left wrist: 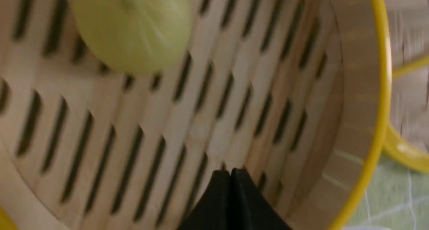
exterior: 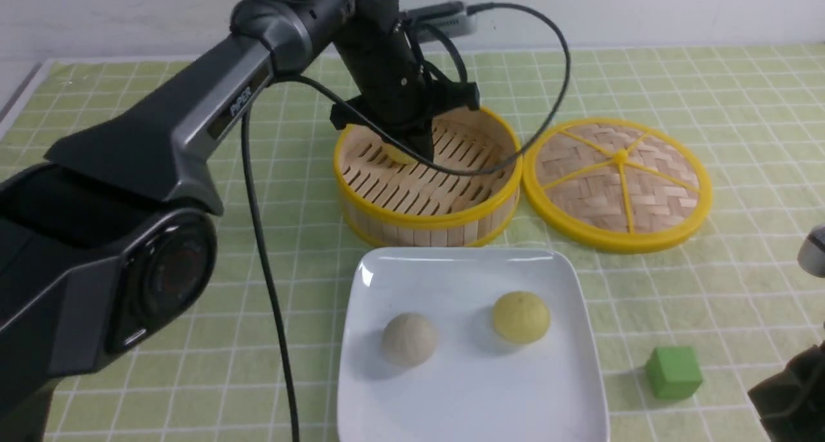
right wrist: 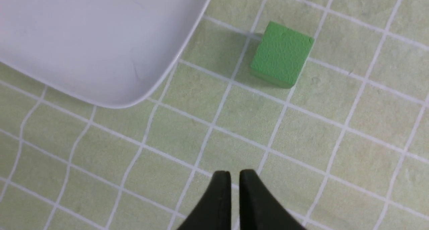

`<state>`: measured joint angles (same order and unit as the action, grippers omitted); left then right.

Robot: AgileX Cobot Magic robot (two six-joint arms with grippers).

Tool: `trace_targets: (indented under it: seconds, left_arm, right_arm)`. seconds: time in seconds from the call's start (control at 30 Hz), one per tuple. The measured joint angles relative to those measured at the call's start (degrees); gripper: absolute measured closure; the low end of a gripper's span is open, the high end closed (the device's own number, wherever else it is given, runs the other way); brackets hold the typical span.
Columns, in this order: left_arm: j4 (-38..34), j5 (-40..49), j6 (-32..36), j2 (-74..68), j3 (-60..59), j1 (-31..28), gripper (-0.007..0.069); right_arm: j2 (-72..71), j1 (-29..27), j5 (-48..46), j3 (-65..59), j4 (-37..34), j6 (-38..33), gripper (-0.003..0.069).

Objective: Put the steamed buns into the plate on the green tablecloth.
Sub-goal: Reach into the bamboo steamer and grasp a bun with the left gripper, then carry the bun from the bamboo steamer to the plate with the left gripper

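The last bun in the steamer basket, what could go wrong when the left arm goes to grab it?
The left gripper has its jaws shut beside the yellow bun, so going down like this might push it instead of gripping it. The bun also sits near the wall of the basket, which the opened jaws could bump.

Plate point(exterior: 477, 390) glossy, smooth (plastic-looking); cloth point(exterior: 258, 339) matt; basket point(exterior: 428, 229) pale bamboo; 2 buns point(exterior: 521, 317) matt.

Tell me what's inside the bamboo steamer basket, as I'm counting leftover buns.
One pale yellow bun on the slatted floor of the basket; the left arm hides part in front view.
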<state>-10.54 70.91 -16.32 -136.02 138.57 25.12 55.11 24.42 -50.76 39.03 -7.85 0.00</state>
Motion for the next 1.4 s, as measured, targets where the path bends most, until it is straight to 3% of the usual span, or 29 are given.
trace_targets:
  seconds: [0.13, 0.37, 0.47, 0.57, 0.73, 0.83, 0.9, 0.93, 1.0, 1.07, 1.4]
  left_arm:
    - [0.05, 0.01, 0.05, -4.4, 7.25, -2.88, 0.0557]
    - [-6.66, 0.06, 0.83, -10.13, 10.66, -8.06, 0.0272]
    - [-7.19, -0.41, 2.5, -10.97, 10.66, -8.01, 0.0213]
    - [-6.96, -2.91, 4.22, -11.74, 10.72, -6.92, 0.0201]
    - [-3.79, -5.54, 5.72, -12.96, 10.78, -5.92, 0.0223]
    - [-2.8, -5.8, 5.9, -13.51, 10.78, -5.87, 0.0274]
    - [-2.55, -5.8, 5.9, -13.75, 11.08, -5.67, 0.0417]
    - [-2.55, -5.73, 5.9, -13.75, 11.07, -5.67, 0.0429]
    - [-2.54, -5.13, 5.9, -13.63, 11.31, -5.48, 0.0557]
    - [-2.88, -3.43, 5.9, -12.72, 11.87, -5.42, 0.0591]
    - [-6.02, 0.12, 5.96, 6.31, 18.67, -4.58, 0.0605]
  right_arm:
    - [0.0, 0.0, 0.33, 0.0, 0.0, 0.0, 0.0593]
    - [0.0, 0.0, 1.27, 0.0, 0.0, 0.0, 0.058]
    - [0.0, 0.0, 1.58, 0.0, 0.0, 0.0, 0.0578]
    - [0.0, 0.0, 1.78, 0.0, 0.0, 0.0, 0.0573]
    - [0.0, 0.0, 2.13, 0.0, 0.0, 0.0, 0.0567]
    - [0.0, 0.0, 2.32, 0.0, 0.0, 0.0, 0.0562]
    - [0.0, 0.0, 2.32, 0.0, 0.0, 0.0, 0.0558]
    - [0.0, 0.0, 2.32, 0.0, 0.0, 0.0, 0.0558]
    - [0.0, 0.0, 2.32, 0.0, 0.0, 0.0, 0.0558]
    - [0.0, 0.0, 2.32, 0.0, 0.0, 0.0, 0.0558]
    - [0.0, 0.0, 2.32, 0.0, -0.08, 0.0, 0.0545]
